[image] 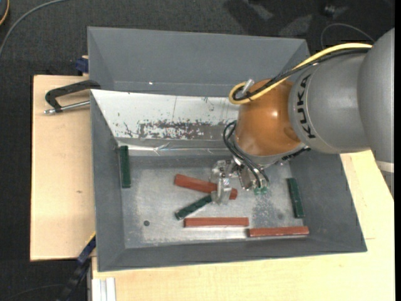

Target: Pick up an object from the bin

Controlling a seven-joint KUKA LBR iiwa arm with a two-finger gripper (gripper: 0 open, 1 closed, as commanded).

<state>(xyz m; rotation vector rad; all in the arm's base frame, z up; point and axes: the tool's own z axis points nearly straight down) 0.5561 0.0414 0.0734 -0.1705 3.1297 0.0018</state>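
My gripper [238,185] is low over the middle of the bin floor, open. Its left finger [220,187] stands against a short red stick [191,182] that lies slanting from upper left to lower right. The stick's right end [233,194] shows between the two fingers. A dark green stick [193,207] lies just below and left of the gripper, tilted, with its upper end near the left finger. A long red stick [216,222] lies flat below them, running left to right.
Another long red stick [279,232] lies along the front wall at the right. One green stick [294,197] lies right of the gripper, another [125,166] by the left wall. A small dark speck [146,224] sits at the front left. The arm's orange cover hangs over the bin's back right.
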